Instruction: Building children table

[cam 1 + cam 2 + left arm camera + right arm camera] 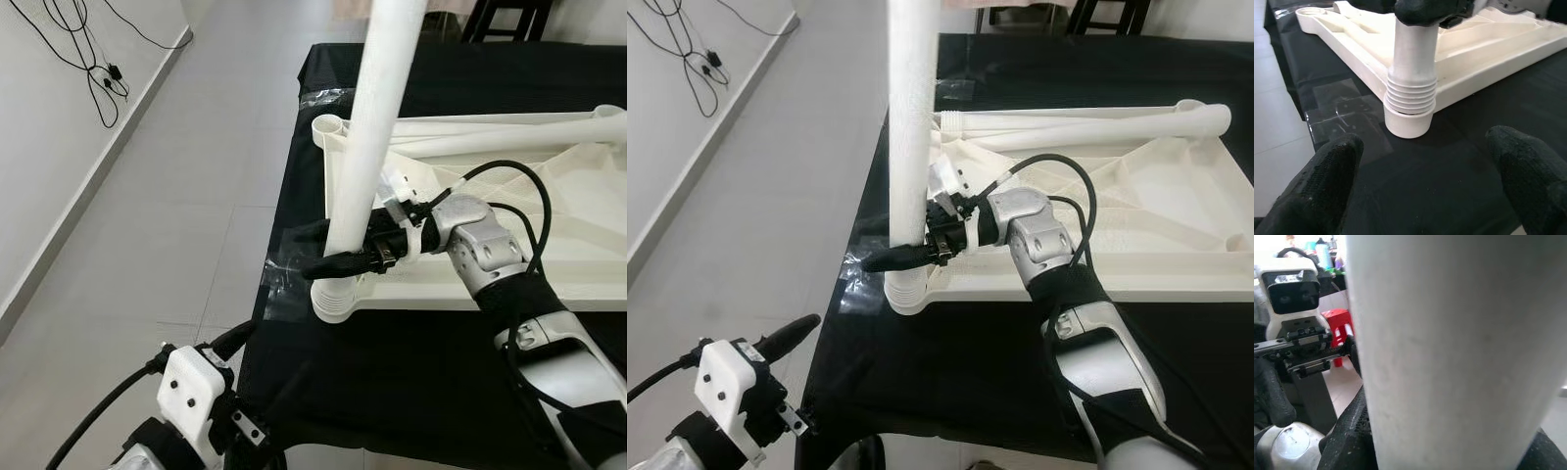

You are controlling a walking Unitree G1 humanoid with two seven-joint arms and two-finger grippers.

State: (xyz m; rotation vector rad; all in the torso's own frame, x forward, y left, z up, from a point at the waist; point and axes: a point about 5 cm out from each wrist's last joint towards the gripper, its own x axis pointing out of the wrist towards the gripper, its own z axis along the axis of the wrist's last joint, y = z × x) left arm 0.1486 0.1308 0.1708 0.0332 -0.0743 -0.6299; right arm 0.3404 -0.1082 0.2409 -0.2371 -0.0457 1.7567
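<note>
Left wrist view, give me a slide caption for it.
White table leg standing in the upturned tabletop's corner socket, threads exposed, right gripper clamped above, left fingers open below.

Right hand (913, 257) clamped; left hand (1425, 186) apparently spread.

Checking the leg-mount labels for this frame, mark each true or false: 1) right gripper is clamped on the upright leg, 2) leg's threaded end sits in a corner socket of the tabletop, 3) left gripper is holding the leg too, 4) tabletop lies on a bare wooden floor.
1) Right gripper clamped on the upright white leg: true.
2) Leg's threaded end sits in the corner socket of the tabletop: true.
3) False. The left gripper is open, apart from the leg, low beside the table.
4) False. The tabletop lies on a black cloth.
</note>
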